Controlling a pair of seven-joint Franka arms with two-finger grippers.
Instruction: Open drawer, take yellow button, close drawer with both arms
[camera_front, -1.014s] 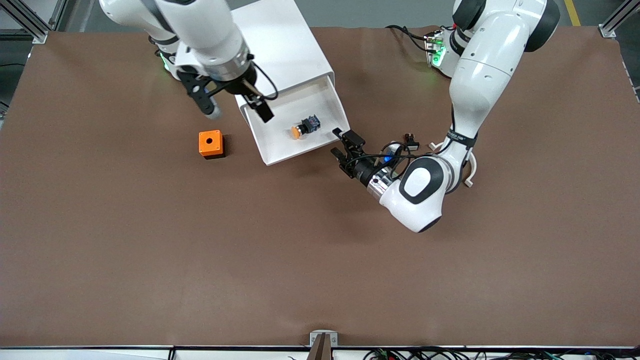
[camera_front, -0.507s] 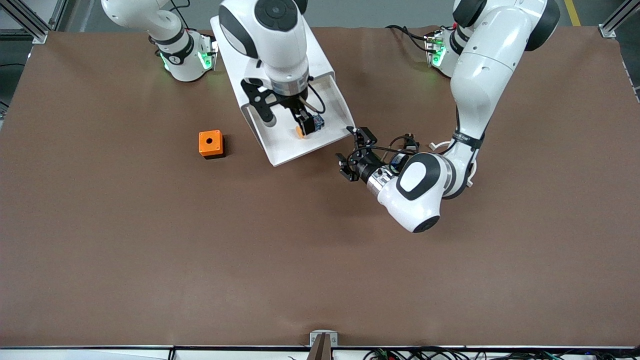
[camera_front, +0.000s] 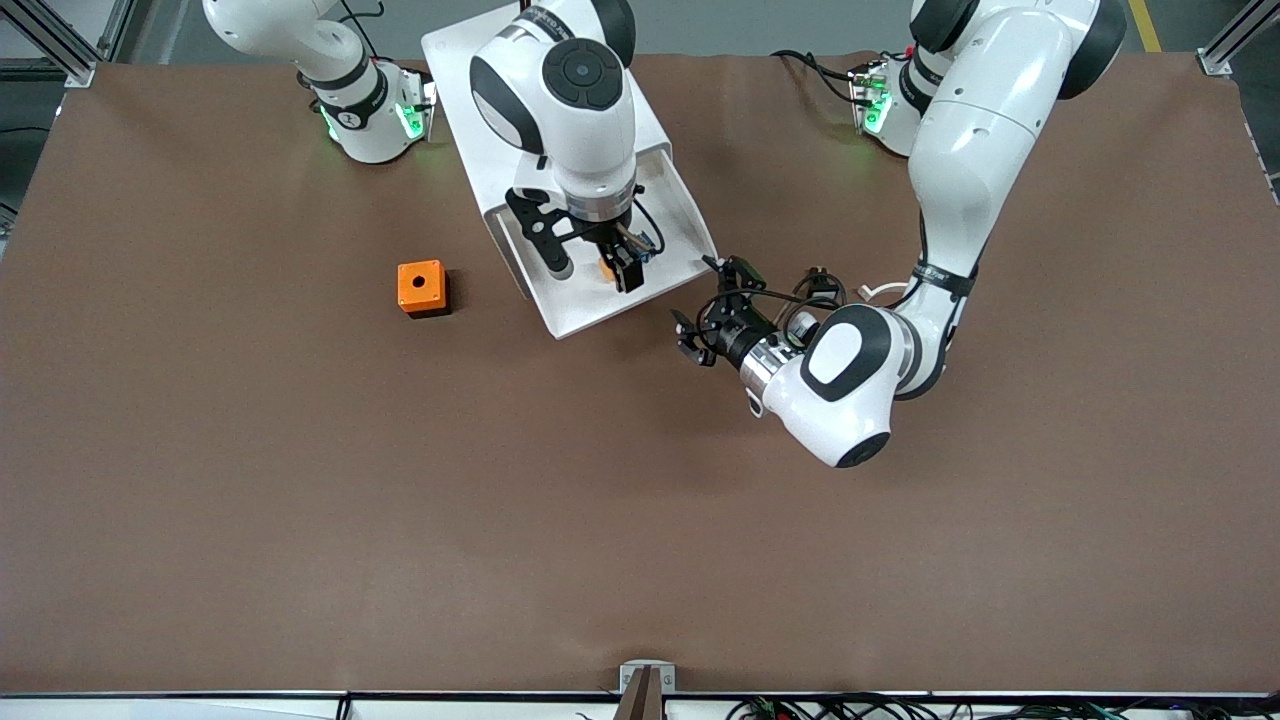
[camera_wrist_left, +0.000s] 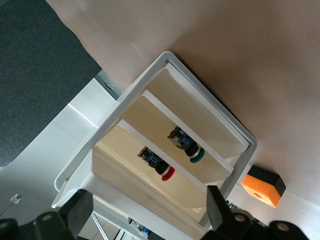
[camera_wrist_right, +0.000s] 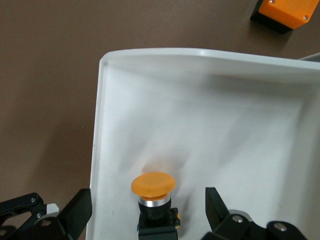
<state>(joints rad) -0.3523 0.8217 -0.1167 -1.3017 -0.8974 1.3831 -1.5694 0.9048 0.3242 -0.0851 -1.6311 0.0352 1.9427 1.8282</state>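
Observation:
The white drawer stands pulled out of its cabinet. In it lies the button, an orange-yellow cap on a black body; the front view shows only a bit of the button. My right gripper reaches down into the drawer, open, one finger on each side of the button without touching it. Over the drawer in the front view, the right gripper hides most of the button. My left gripper is open and holds nothing, well above the table just in front of the drawer's front panel.
An orange cube with a hole sits on the brown table beside the drawer, toward the right arm's end. Through the cabinet's front, the left wrist view shows lower compartments holding a red-capped part and a green-capped part.
The right arm has swung over the drawer and lowered its open gripper around the button. The left gripper has pulled back from the drawer's front corner and turned; the drawer has come out slightly.

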